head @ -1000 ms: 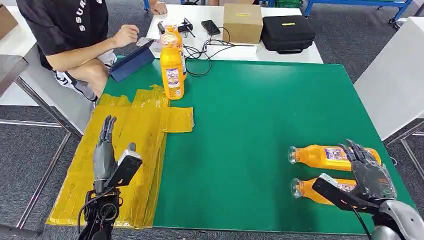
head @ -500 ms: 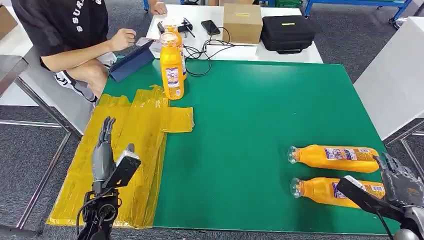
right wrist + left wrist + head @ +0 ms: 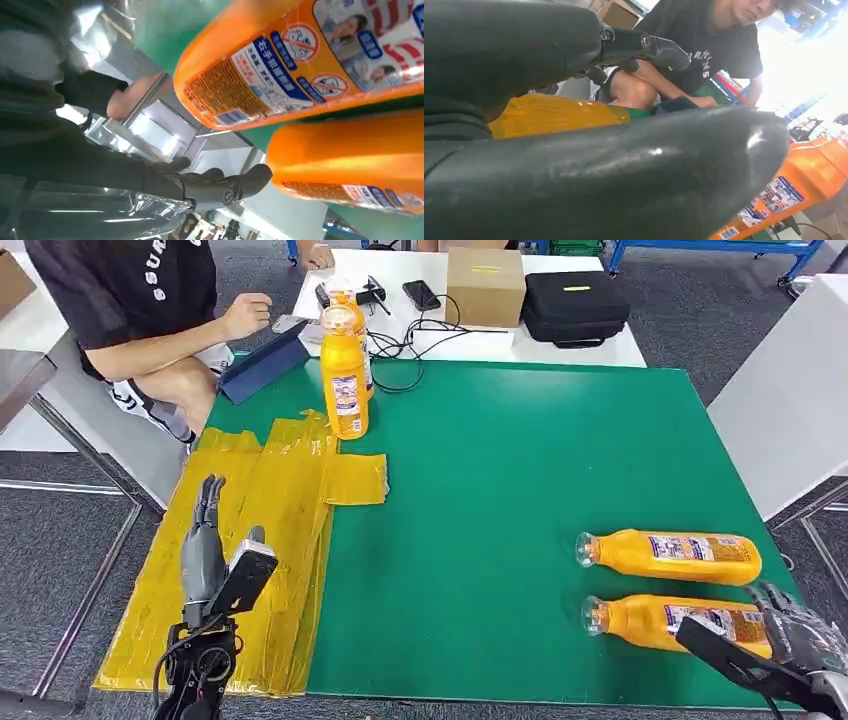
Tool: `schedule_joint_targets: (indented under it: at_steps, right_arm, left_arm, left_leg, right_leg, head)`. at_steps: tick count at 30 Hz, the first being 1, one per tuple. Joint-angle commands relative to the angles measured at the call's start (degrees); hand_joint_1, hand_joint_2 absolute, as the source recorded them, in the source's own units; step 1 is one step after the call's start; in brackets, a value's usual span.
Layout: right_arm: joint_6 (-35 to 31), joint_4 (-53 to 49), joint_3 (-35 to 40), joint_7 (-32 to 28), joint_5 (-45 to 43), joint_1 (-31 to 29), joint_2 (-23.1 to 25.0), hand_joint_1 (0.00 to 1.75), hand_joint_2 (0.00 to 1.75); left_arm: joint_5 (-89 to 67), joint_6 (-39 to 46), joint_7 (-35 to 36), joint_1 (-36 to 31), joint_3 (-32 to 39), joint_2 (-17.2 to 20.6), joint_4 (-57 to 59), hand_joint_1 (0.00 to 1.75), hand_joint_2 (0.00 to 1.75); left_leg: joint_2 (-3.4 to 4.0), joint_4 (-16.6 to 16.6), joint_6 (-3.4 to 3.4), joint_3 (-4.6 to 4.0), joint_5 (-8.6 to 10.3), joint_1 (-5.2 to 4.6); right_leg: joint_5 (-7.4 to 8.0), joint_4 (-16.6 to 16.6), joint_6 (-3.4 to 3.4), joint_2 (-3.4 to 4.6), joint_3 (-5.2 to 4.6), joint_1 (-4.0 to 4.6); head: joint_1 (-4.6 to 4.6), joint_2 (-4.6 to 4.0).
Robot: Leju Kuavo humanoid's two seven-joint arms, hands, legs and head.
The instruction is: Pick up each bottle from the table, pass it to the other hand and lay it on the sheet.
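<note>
Orange bottles: in the head view two lie side by side near the green bench's (image 3: 520, 480) right front corner, the near bottle (image 3: 655, 622) just beside the right robot hand (image 3: 800, 635), whose fingers are spread and empty. The far bottle (image 3: 668, 554) lies behind it. A standing bottle (image 3: 344, 372) stands by the yellow sheet (image 3: 250, 540). The left robot hand (image 3: 205, 545) hangs over the sheet, fingers straight, empty. The left wrist view shows a person (image 3: 704, 50). The right wrist view shows both lying bottles close.

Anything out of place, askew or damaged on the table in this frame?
Nothing spilled or damaged. The yellow sheet is wrinkled and overhangs the green table. Two upright bottles stand at its far edge, not laid down; two bottles lie on bare table.
</note>
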Motion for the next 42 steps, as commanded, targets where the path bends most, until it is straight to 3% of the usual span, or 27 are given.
schedule_joint_targets:
  at_steps: [1,7,13,16,17,20,21,27,34,36,37,38,39,40,42]
  right_arm:
    - [0.9,3.1,-0.6,-0.1,0.3,-1.3,0.9,0.00,1.75]
    - [1.0,4.8,0.5,0.4,1.2,-2.4,1.7,0.00,1.75]
    - [-1.3,8.7,2.5,1.2,2.6,-4.6,1.9,0.00,1.75]
    - [-3.4,13.2,5.4,0.6,2.8,-7.0,2.1,0.00,1.75]
    - [-4.1,14.1,6.3,0.7,2.7,-7.6,2.1,0.00,1.75]
    - [-4.7,15.5,8.4,1.5,2.9,-8.8,3.2,0.00,1.75]
    - [-5.0,16.2,9.0,1.9,3.2,-9.2,3.2,0.00,1.75]
    - [-5.0,17.6,10.5,1.7,2.9,-8.5,2.9,0.00,1.75]
    - [-4.8,17.8,12.2,1.7,2.1,-8.1,1.9,0.02,1.75]
    - [-4.8,18.5,13.4,1.8,1.2,-8.1,1.4,0.26,1.75]
    - [-4.8,18.9,14.2,2.0,0.8,-8.4,1.2,0.58,1.75]
    - [-4.8,19.0,14.5,2.0,0.6,-8.4,1.2,1.15,1.75]
    - [-4.7,19.0,14.8,2.0,0.2,-8.4,1.1,1.45,1.75]
    - [-4.5,18.8,15.0,2.1,0.0,-8.2,1.0,1.62,1.75]
    - [-3.9,17.9,15.8,2.2,-1.1,-7.6,0.6,1.75,1.75]
  left_arm:
    - [0.3,-0.6,0.5,-1.7,0.3,0.9,2.4,0.00,0.00]
    - [0.2,-0.8,0.7,-1.5,0.5,0.7,1.9,0.00,0.00]
    - [-0.3,-1.0,1.4,-0.5,0.5,0.6,1.1,0.00,0.00]
    - [-1.1,-1.0,1.5,-0.5,0.8,0.4,1.2,0.00,0.00]
    - [-1.3,-1.1,1.5,-0.7,0.9,0.3,1.3,0.00,0.00]
    - [-2.0,-0.8,1.8,-0.6,0.8,0.0,1.5,0.00,0.00]
    - [-2.2,-0.8,1.9,-0.7,0.7,-0.1,1.6,0.00,0.00]
    - [-2.5,-1.1,2.1,-0.6,0.5,-0.1,1.8,0.00,0.00]
    - [-2.5,-1.1,2.1,-0.5,0.7,-0.1,1.7,0.00,0.00]
    - [-2.5,-1.0,2.0,-0.4,1.0,-0.1,1.7,0.00,0.00]
    - [-2.4,-1.0,2.0,-0.5,1.1,-0.1,1.7,0.00,0.00]
    - [-2.4,-1.0,1.9,-0.6,1.2,0.0,1.7,0.00,0.00]
    - [-2.5,-1.1,1.9,-0.6,1.2,0.0,1.7,0.00,0.00]
    - [-2.5,-1.1,1.9,-0.7,1.2,0.0,1.7,0.00,0.00]
    - [-2.5,-1.1,1.9,-0.9,1.4,0.2,1.8,0.00,0.00]
  left_leg:
    - [0.03,-0.1,-0.09,0.18,-0.05,0.03]
    - [0.12,-0.2,-0.16,0.55,-0.17,0.04]
    - [0.16,-0.1,-0.10,0.24,-0.08,0.06]
    - [0.30,-0.2,-0.15,0.55,-0.15,0.08]
    - [0.17,-0.1,-0.08,0.17,-0.06,0.10]
    - [0.22,-0.1,-0.10,0.25,-0.07,0.10]
    - [0.34,-0.2,-0.16,0.55,-0.14,0.09]
    - [0.11,-0.1,-0.08,0.23,-0.06,0.07]
    - [0.20,-0.1,-0.13,0.44,-0.12,0.07]
    - [0.13,-0.1,-0.06,0.20,-0.06,0.08]
    - [0.20,-0.1,-0.12,0.47,-0.13,0.08]
    - [0.18,-0.1,-0.08,0.33,-0.10,0.08]
    - [0.25,-0.2,-0.13,0.56,-0.15,0.08]
    - [0.21,-0.1,-0.10,0.43,-0.12,0.08]
    - [0.19,-0.1,-0.10,0.50,-0.12,0.08]
  right_leg:
    - [-0.04,-0.1,-0.03,-0.02,0.20,0.03]
    - [-0.13,-0.2,-0.06,0.01,0.56,0.05]
    - [-0.01,-0.2,-0.04,0.10,0.25,0.07]
    - [-0.03,-0.3,-0.05,0.20,0.54,0.10]
    - [0.03,-0.2,-0.03,0.12,0.21,0.10]
    - [0.03,-0.2,-0.04,0.16,0.27,0.11]
    - [-0.01,-0.3,-0.07,0.24,0.54,0.10]
    - [-0.02,-0.1,-0.04,0.06,0.26,0.08]
    - [-0.05,-0.2,-0.04,0.08,0.45,0.09]
    - [0.00,-0.1,-0.03,0.04,0.22,0.09]
    - [-0.05,-0.2,-0.04,0.07,0.48,0.10]
    - [-0.02,-0.2,-0.03,0.07,0.33,0.09]
    - [-0.04,-0.2,-0.05,0.11,0.54,0.09]
    - [-0.02,-0.2,-0.04,0.10,0.43,0.09]
    - [-0.02,-0.2,-0.04,0.08,0.48,0.09]
  head:
    - [0.00,0.00]
    - [-0.02,0.00]
    - [-0.02,0.00]
    - [-0.02,0.00]
    - [-0.02,0.00]
    - [0.00,0.00]
    - [0.00,0.00]
    - [-0.02,0.00]
    - [0.00,0.00]
    - [0.00,0.00]
    - [0.00,0.00]
    - [0.00,0.00]
    - [0.00,0.00]
    - [-0.02,0.00]
    - [-0.02,0.00]
